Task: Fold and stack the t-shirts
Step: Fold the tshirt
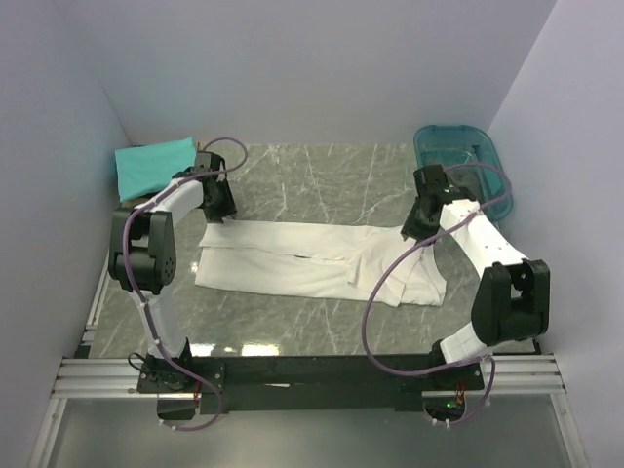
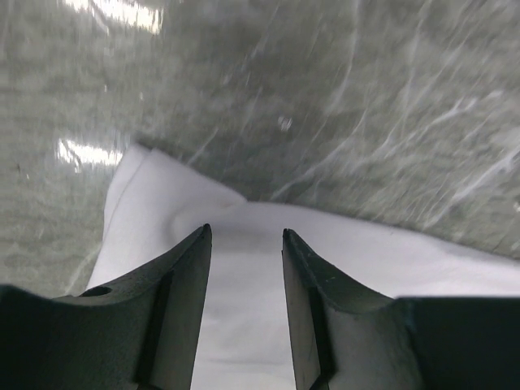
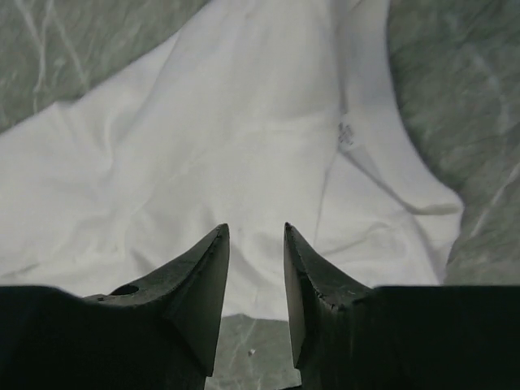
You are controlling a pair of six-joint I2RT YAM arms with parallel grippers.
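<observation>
White t-shirt (image 1: 292, 261) lies flat mid-counter (image 1: 322, 185), narrowed to a long strip running left to right. A loose flap sticks out at the near right end. The right end looks like the neck.

Teal t-shirt (image 1: 151, 164) sits folded at the far left corner. Plastic tub (image 1: 466, 161) is at the far right, well apart from the strip.

- **Left jaws:** low over the strip's far left corner, parted by a narrow gap, nothing between them. Left wrist view shows cloth directly under the tips.
- **Right jaws:** at the strip's far right end, parted about the same, empty. Tips are over the cloth, inside its edge, with bare counter showing past it.

**Step, as I judge it:** pinch the two far corners for the next fold. Stacking onto the teal one is not yet done.

**To do it well:**
- Drop each pair of tips onto the cloth so they catch every layer, not just the top one.
- Close both sides before lifting.
- Raise both ends together and level, with the strip lightly taut between them so the middle doesn't sag or bunch.
- Carry the edge over, lay it down square to the opposite edge, and release only once it is flat.
- Tuck in the loose flap, or the fold goes lumpy.

**Risk:** the right arm's cable (image 1: 375, 292) loops across the shirt's right part in the top view and could drag on the cloth.
</observation>
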